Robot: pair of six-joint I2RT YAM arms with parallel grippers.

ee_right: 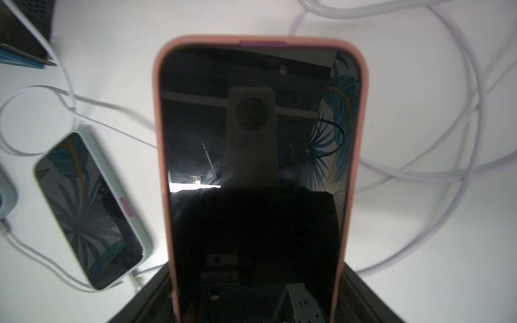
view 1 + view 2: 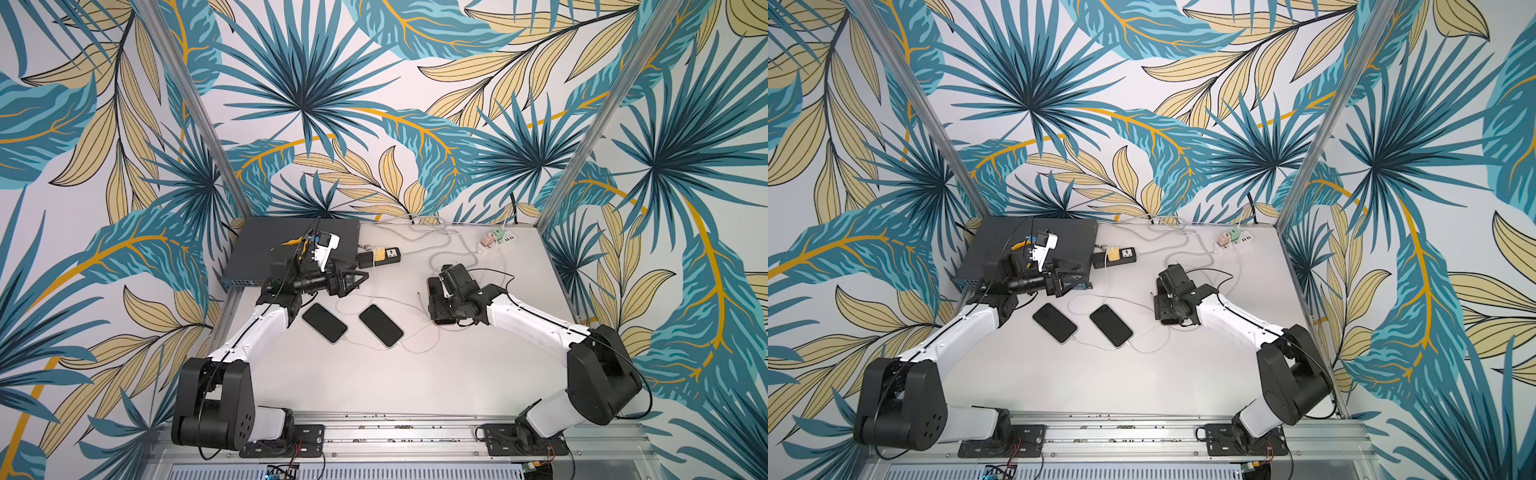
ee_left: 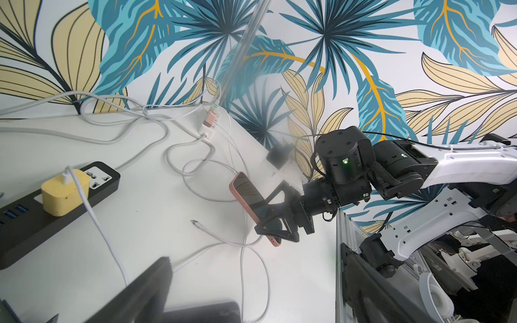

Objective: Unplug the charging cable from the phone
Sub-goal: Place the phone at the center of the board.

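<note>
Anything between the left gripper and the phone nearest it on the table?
Nothing visible. Left gripper, jaws open, hangs raised beside the black phone; only a white cable lies flat on the table nearby.

Phones: three. One pink-cased phone [image 3: 249, 195] to the robot's right of the black power strip [image 2: 365, 261]; two pale-cased phones [image 2: 324, 323] [image 2: 381, 325] on its near side.
Power strips: two, counting the white power strip [image 2: 509, 239].
Plug-in chargers: three, namely yellow charger [image 2: 379, 252], pink charger [image 2: 487, 240] and green charger [image 2: 497, 236].
Network switch [image 2: 291, 245]: one.
White cables [image 2: 440, 241]: tangled, not countable.
</note>
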